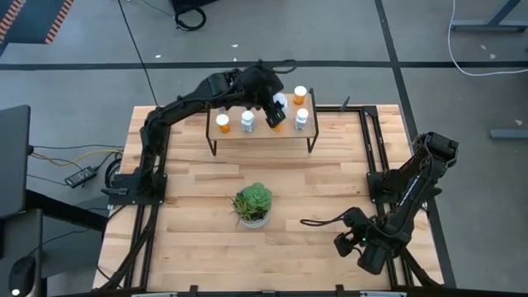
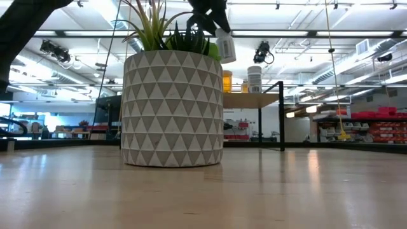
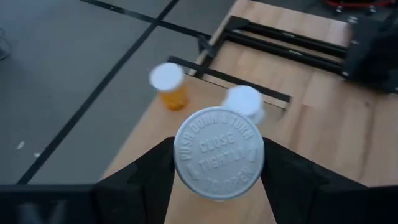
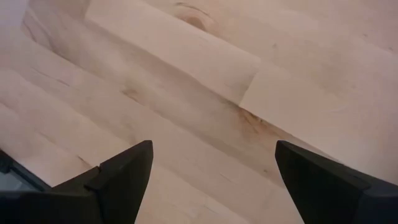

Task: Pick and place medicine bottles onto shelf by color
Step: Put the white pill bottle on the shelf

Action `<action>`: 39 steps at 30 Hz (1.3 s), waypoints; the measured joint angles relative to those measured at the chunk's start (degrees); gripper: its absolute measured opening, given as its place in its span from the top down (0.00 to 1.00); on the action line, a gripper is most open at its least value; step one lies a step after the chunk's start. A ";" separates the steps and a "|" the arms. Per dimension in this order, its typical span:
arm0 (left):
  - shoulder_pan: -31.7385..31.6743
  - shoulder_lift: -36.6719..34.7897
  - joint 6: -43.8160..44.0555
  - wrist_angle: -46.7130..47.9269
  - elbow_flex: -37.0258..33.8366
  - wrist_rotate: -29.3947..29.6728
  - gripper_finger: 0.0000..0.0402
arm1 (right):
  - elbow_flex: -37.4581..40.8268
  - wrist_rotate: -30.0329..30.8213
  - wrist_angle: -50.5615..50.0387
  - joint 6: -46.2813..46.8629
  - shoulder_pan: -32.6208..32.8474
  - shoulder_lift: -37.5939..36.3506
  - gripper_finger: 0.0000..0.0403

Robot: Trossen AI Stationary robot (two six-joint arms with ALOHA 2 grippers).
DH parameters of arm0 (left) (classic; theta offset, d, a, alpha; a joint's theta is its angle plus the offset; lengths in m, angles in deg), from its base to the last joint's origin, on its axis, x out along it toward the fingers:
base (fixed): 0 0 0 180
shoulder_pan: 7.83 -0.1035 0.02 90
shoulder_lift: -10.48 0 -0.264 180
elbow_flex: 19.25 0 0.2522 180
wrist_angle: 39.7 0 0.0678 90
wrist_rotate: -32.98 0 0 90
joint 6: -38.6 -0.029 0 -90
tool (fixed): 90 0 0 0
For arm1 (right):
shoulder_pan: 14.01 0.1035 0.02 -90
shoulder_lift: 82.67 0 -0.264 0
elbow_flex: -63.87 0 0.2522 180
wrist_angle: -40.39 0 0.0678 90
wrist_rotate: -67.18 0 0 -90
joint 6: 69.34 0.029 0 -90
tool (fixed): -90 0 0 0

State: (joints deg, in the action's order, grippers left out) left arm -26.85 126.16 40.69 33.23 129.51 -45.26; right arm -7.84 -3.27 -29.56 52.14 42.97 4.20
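Observation:
The shelf (image 1: 260,132) stands at the table's far edge. On it stand an orange bottle (image 1: 223,122), a white bottle (image 1: 247,121), a white bottle (image 1: 302,118) and an orange bottle (image 1: 299,94); something orange (image 1: 276,126) shows under the gripper. My left gripper (image 1: 276,109) is shut on a white-capped bottle (image 3: 219,152) above the shelf's middle. The low view shows this bottle (image 2: 226,48) well above the shelf top (image 2: 245,100). My right gripper (image 1: 351,241) is open and empty over the table's near right part. My left gripper pinches the white-capped bottle between its two fingers, one on either side of the body just below the cap's rim (image 3: 180,167). The fingers come from above, slanting down. The bottle is lifted clear of the shelf, cap up and a little tilted.
A green plant in a patterned pot (image 1: 253,205) stands at the table's middle and fills much of the low view (image 2: 172,108). Black frame rails (image 1: 371,140) run along the table's sides. Bare wood (image 4: 205,93) lies under my right gripper.

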 joint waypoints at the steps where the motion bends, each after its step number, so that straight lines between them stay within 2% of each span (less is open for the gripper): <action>1: -0.73 0.00 -0.29 -0.30 0.00 -0.05 0.47 | 0.00 0.00 0.03 -0.01 -0.39 0.00 0.14; 10: -7.00 0.97 -1.75 -3.01 -1.56 -0.07 0.46 | 0.00 0.86 0.20 -0.27 -4.28 0.00 0.14; 13: -8.41 2.15 -1.65 -2.34 -2.36 -1.93 0.47 | 0.00 1.40 0.26 -1.33 -5.73 0.00 0.14; 21: -9.17 5.11 -2.78 -4.25 -2.34 -2.18 0.45 | 0.00 1.41 2.40 -3.43 -7.89 0.00 0.14; 39: -10.44 9.51 -3.39 -5.93 -2.29 -2.79 0.45 | 0.00 1.18 3.92 -3.62 -7.86 0.00 0.14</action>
State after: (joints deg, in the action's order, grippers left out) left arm -37.30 135.66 37.29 27.30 127.21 -48.05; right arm -7.84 -2.09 -25.64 48.52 35.11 4.20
